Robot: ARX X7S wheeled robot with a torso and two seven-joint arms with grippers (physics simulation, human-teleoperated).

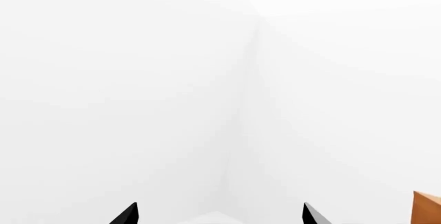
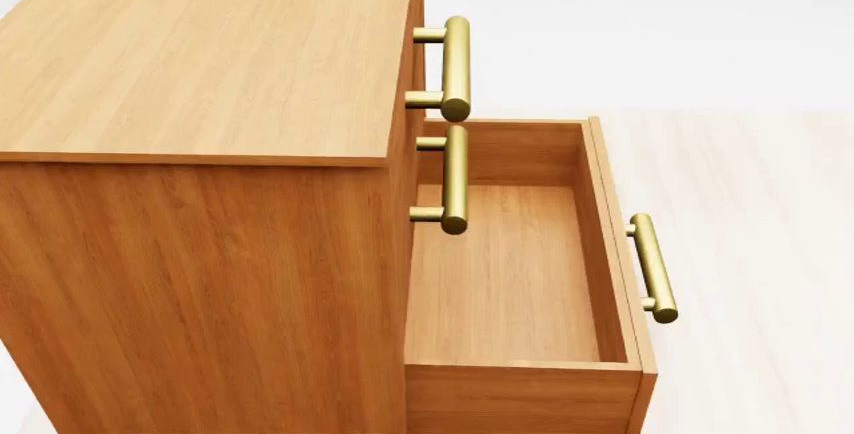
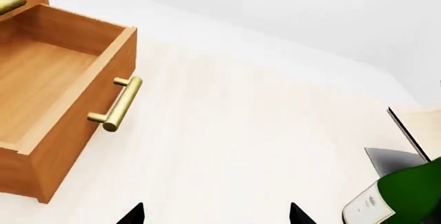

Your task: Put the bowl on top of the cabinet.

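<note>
The cabinet (image 2: 200,54) fills the left of the head view, its flat brown wood-grain top bare. Its bottom drawer (image 2: 514,284) stands pulled out and holds nothing; the same drawer (image 3: 48,95) shows in the right wrist view. The bowl is out of view in every frame. My left gripper (image 1: 220,214) is open, its two black fingertips wide apart before white walls. My right gripper (image 3: 215,214) is open too, over pale floor, with nothing between its tips. Neither gripper shows in the head view.
Brass bar handles (image 2: 455,67) stick out from the cabinet's front, one on the open drawer (image 2: 653,267). A green bottle with a white label (image 3: 399,195) and a grey-and-pale object (image 3: 406,141) lie to one side in the right wrist view. An orange-brown corner (image 1: 427,208) shows in the left wrist view.
</note>
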